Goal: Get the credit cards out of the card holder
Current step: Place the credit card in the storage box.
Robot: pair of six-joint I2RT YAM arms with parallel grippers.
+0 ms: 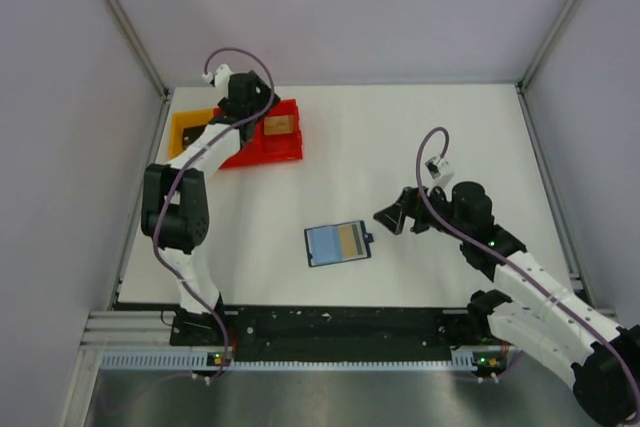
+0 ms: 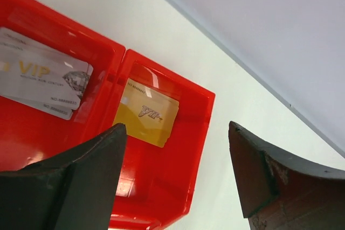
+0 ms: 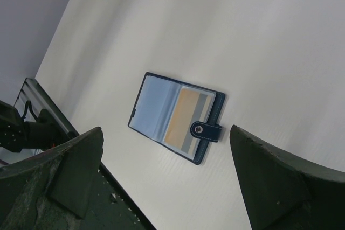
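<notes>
The card holder lies open and flat on the white table, and a gold and grey card shows in its right pocket beside the clasp tab. My right gripper hangs open just right of the holder, empty and clear of it. My left gripper is open above the red bin at the far left, with nothing between its fingers. A gold VIP card rests in the bin's right compartment. Grey VIP cards rest in the left one.
A yellow bin stands against the red bin near the back left corner. Grey walls close the table on three sides. A black rail with the arm bases runs along the near edge.
</notes>
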